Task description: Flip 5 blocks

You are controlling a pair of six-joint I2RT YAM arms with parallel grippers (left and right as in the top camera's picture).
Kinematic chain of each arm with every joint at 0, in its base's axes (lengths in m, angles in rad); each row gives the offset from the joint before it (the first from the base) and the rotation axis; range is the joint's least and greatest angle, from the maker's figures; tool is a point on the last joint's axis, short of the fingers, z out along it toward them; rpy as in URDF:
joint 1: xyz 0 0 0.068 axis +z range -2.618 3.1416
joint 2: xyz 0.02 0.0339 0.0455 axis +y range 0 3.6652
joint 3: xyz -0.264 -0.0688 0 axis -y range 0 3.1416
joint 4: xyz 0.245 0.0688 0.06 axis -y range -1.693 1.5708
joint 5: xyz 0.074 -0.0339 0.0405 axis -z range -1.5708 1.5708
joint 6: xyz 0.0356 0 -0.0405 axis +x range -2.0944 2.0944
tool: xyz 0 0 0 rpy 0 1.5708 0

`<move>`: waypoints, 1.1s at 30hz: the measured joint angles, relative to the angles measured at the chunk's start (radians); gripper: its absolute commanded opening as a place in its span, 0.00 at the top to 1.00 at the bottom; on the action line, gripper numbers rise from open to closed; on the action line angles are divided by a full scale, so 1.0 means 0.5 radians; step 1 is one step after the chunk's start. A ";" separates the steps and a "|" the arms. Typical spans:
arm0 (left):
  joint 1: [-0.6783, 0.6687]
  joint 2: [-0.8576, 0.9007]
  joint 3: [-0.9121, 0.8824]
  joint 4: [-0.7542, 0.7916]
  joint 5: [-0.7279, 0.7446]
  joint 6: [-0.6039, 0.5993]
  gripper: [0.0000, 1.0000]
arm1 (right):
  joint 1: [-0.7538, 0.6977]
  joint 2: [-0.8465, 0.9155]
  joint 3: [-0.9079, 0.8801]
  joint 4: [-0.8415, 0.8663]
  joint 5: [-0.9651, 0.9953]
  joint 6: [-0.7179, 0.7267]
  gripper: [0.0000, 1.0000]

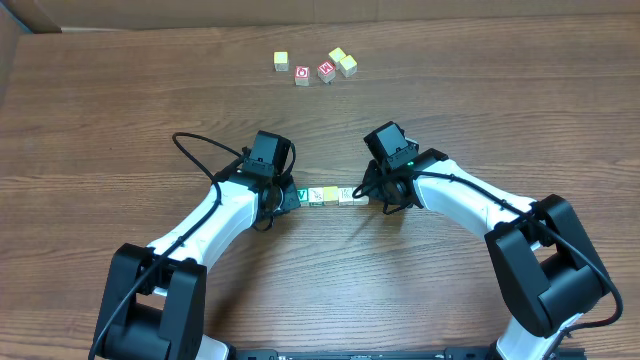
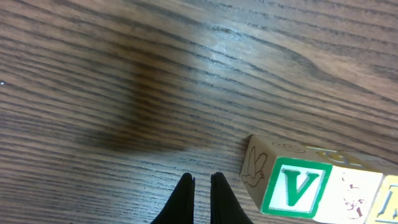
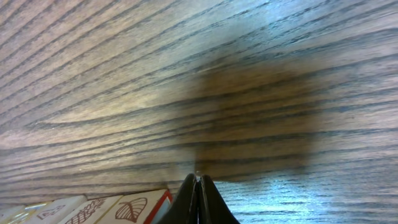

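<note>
A short row of wooden blocks (image 1: 325, 194) lies on the table between my two grippers. Its left end is a block with a green V (image 1: 302, 194), which shows large in the left wrist view (image 2: 295, 186) with a hand making a V sign drawn on its side. My left gripper (image 2: 203, 179) sits just left of that block (image 1: 286, 198), fingers almost together with nothing between them. My right gripper (image 3: 198, 178) is shut and empty at the row's right end (image 1: 366, 193), beside a red-edged block with a leaf drawing (image 3: 134, 208).
Several loose blocks sit in a group at the far side of the table: a yellow one (image 1: 281, 61), two with red faces (image 1: 302, 75) (image 1: 326, 70) and two more yellow ones (image 1: 343, 61). A cardboard wall (image 1: 30, 15) runs along the far edge.
</note>
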 measured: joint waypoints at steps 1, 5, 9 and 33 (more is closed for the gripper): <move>0.000 0.001 -0.003 0.002 0.000 0.001 0.96 | 0.000 0.000 0.000 0.001 -0.008 -0.004 0.96; 0.000 0.018 -0.005 0.037 0.000 0.001 0.96 | 0.001 0.000 0.000 -0.002 -0.058 -0.018 0.96; 0.000 0.040 -0.005 0.059 0.000 -0.013 0.96 | 0.000 0.000 0.000 -0.014 -0.100 -0.023 0.96; 0.000 0.156 0.004 0.144 0.067 -0.021 0.96 | 0.000 0.000 0.000 -0.069 -0.113 -0.029 0.96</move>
